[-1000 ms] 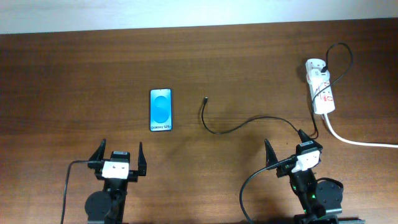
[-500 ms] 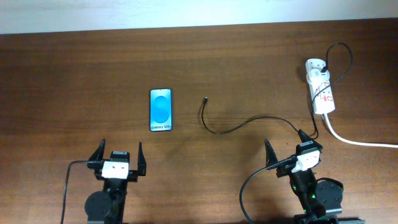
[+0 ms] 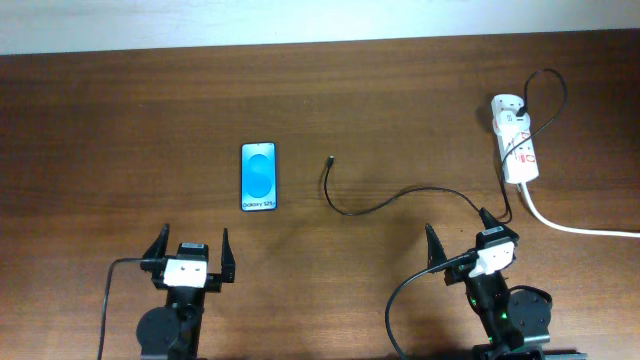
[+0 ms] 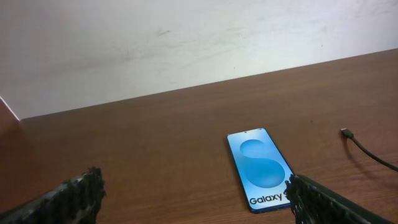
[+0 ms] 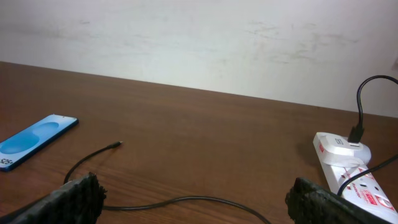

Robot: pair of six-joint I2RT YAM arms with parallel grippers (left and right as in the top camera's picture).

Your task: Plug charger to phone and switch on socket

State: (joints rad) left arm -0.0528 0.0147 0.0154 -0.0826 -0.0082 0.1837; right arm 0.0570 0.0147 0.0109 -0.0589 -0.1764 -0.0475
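The phone (image 3: 258, 176) lies flat on the table, blue screen up; it also shows in the left wrist view (image 4: 260, 167) and the right wrist view (image 5: 34, 140). The charger cable (image 3: 372, 206) runs from its plug tip (image 3: 331, 159) across to the white power strip (image 3: 517, 150), where it is plugged in at the far end. The tip (image 4: 346, 132) lies right of the phone. My left gripper (image 3: 190, 254) is open and empty, near the front edge below the phone. My right gripper (image 3: 458, 240) is open and empty, with the cable (image 5: 186, 200) on the table beyond its fingertips.
The strip's thick white cord (image 3: 570, 226) trails off to the right edge. A pale wall (image 4: 186, 43) bounds the table's far side. Each arm's own black cable (image 3: 110, 300) hangs near its base at the front.
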